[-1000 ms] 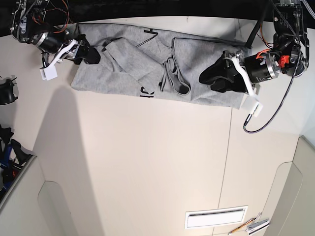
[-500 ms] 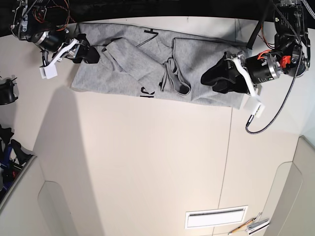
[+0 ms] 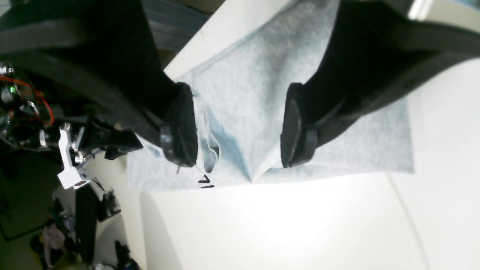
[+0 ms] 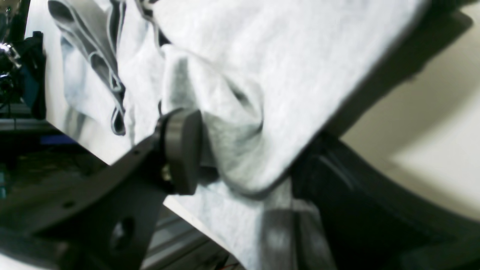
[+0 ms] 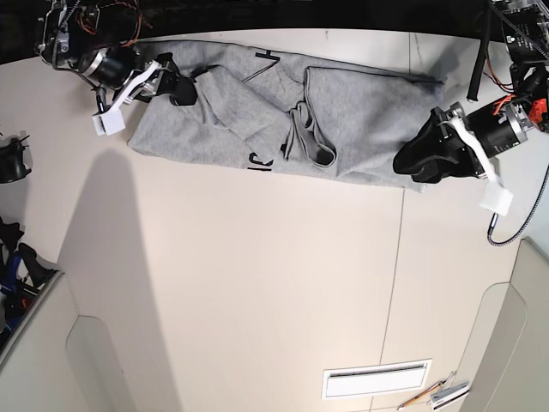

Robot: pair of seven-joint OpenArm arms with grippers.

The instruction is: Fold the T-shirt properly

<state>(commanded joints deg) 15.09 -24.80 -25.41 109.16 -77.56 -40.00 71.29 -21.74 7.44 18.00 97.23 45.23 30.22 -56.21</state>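
We see the T-shirt (image 5: pixel 257 112) along the table's (image 5: pixel 257 283) far edge; right gripper (image 4: pixel 240 157) pinches its fold, left gripper (image 3: pixel 240 127) gapes empty.

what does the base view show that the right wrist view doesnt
Only the base view shows the whole T-shirt spread along the far edge of the table, the left gripper over its other end, black lettering near its front edge, and a white vent panel low in the picture.

Only the right wrist view shows, close up, the right gripper with a bunched fold of grey cloth between its fingers.

Both show the grey shirt, the crumpled ribbed neck area and the right gripper at the shirt's edge.
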